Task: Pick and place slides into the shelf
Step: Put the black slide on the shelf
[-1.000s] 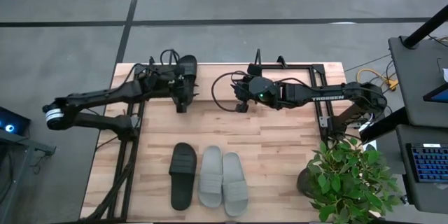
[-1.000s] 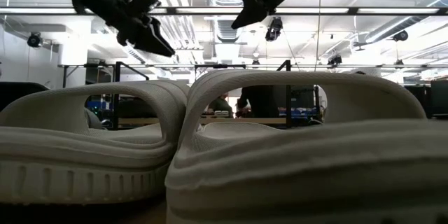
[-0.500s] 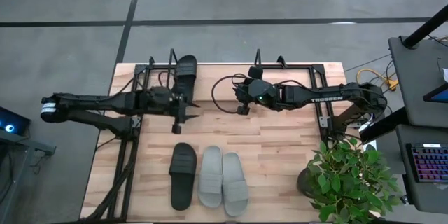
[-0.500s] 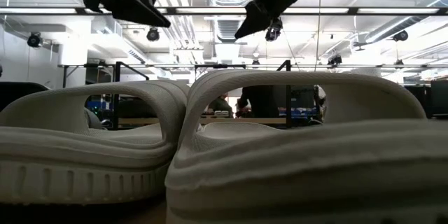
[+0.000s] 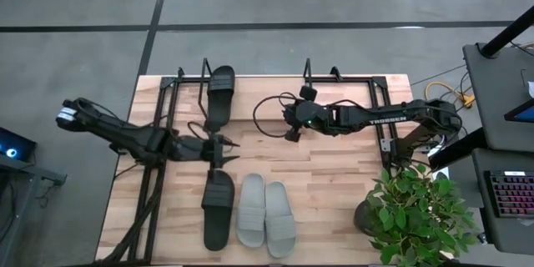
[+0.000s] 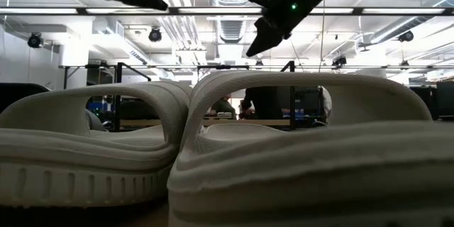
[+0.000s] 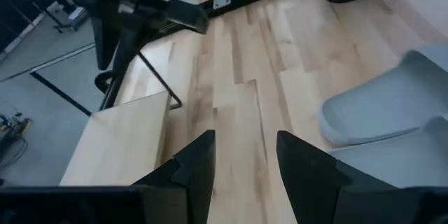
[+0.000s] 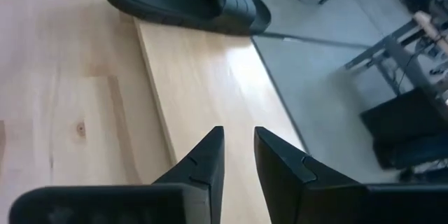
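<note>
Showing two matte black slides (image 5: 219,217), two light grey slides (image 5: 265,210); left gripper (image 7: 243,155) gaping empty, right gripper (image 8: 238,148) narrowly parted, empty.

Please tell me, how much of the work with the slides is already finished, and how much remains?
Done: one black slide lies on the shelf. In hand: nothing is gripped; the left end effector is open, above the second black slide on the table. The right end effector waits empty near the shelf's front edge. Left: that black slide and both grey slides, three of four.
</note>
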Motion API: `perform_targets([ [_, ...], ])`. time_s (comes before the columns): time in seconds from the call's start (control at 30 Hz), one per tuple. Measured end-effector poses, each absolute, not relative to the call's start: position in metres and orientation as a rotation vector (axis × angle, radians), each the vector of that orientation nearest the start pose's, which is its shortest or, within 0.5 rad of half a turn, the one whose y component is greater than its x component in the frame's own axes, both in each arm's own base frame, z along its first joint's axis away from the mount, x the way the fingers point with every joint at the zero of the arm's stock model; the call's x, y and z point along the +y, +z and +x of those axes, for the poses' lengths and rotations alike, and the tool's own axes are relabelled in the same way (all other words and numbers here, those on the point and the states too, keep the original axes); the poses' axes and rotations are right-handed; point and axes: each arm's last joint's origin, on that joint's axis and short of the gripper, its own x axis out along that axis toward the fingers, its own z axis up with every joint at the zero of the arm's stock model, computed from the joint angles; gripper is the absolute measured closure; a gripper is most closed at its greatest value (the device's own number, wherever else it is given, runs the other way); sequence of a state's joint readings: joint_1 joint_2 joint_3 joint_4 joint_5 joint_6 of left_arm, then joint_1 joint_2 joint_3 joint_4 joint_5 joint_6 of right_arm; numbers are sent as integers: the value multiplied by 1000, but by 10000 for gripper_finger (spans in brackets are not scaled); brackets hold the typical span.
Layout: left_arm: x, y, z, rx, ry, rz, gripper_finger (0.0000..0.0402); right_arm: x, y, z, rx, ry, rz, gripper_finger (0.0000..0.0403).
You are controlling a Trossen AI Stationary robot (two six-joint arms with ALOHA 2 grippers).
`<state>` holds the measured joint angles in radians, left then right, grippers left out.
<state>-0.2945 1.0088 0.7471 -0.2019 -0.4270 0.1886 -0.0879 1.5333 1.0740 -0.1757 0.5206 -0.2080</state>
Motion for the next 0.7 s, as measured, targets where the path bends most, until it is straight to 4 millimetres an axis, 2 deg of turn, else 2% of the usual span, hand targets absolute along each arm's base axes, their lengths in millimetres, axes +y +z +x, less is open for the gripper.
perform_targets([
  [0.37,-100,278,230,459,78,367,265,-37,247,320,764,-571,-137,332],
  [0.7,-148,285,250,449,96,450,265,-13,244,320,778,-516,-123,329],
])
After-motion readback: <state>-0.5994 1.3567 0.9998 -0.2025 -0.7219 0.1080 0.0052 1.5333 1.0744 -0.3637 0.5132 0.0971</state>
